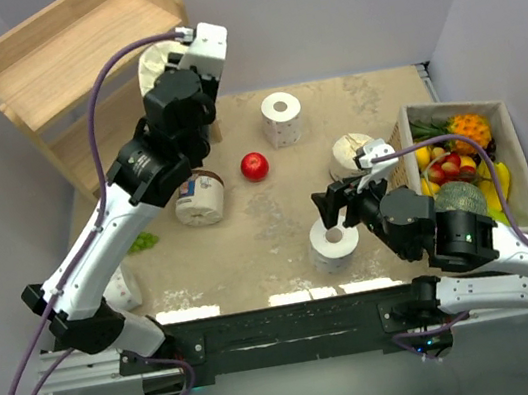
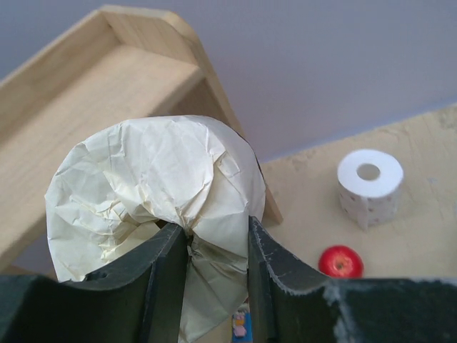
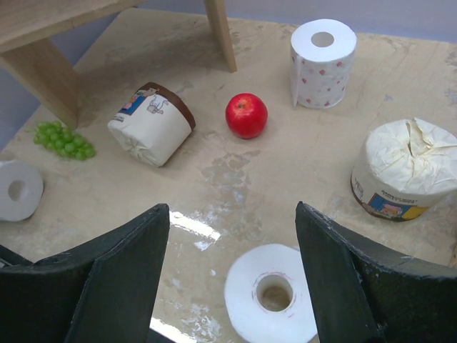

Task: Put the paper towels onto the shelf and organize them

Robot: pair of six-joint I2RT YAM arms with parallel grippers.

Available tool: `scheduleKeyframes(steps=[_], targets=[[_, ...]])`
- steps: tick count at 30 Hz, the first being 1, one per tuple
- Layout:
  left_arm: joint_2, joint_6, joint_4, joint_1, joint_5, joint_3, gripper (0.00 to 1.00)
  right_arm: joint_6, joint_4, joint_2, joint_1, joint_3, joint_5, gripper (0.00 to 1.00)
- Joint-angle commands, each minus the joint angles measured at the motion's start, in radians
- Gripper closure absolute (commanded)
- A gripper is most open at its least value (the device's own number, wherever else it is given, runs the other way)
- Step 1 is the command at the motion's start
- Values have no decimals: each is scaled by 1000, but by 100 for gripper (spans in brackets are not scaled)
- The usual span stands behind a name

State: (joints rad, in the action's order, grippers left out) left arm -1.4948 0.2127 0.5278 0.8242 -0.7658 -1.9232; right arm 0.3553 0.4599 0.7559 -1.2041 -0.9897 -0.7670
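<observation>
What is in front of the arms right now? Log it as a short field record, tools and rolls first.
left tool: shut on wrapped roll, beside the shelf
right tool: open, over standing bare roll
table, wrapped: tipped wrapped roll; upright wrapped roll
table, bare: far bare roll; sideways bare roll
shelf tiers in view: no rolls
other: apple; grapes
</observation>
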Motion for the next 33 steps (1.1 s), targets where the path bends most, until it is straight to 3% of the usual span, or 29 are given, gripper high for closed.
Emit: scheduleKeyframes(steps=[1,6,10,33], targets=[[-67,201,-193,-33,-90,-123,68,14,3,-12,-2,-41,-2,25],[-108,381,-362,-56,-133,-161,69,17,14,3,-2,-47,9,25],[-168,447,-388,-74,-162,-227,69,24,17,3,-3,-47,28,24],[-255,514,-511,-226,-21,-267,65,2,43,-15,-2,-64,9,23]])
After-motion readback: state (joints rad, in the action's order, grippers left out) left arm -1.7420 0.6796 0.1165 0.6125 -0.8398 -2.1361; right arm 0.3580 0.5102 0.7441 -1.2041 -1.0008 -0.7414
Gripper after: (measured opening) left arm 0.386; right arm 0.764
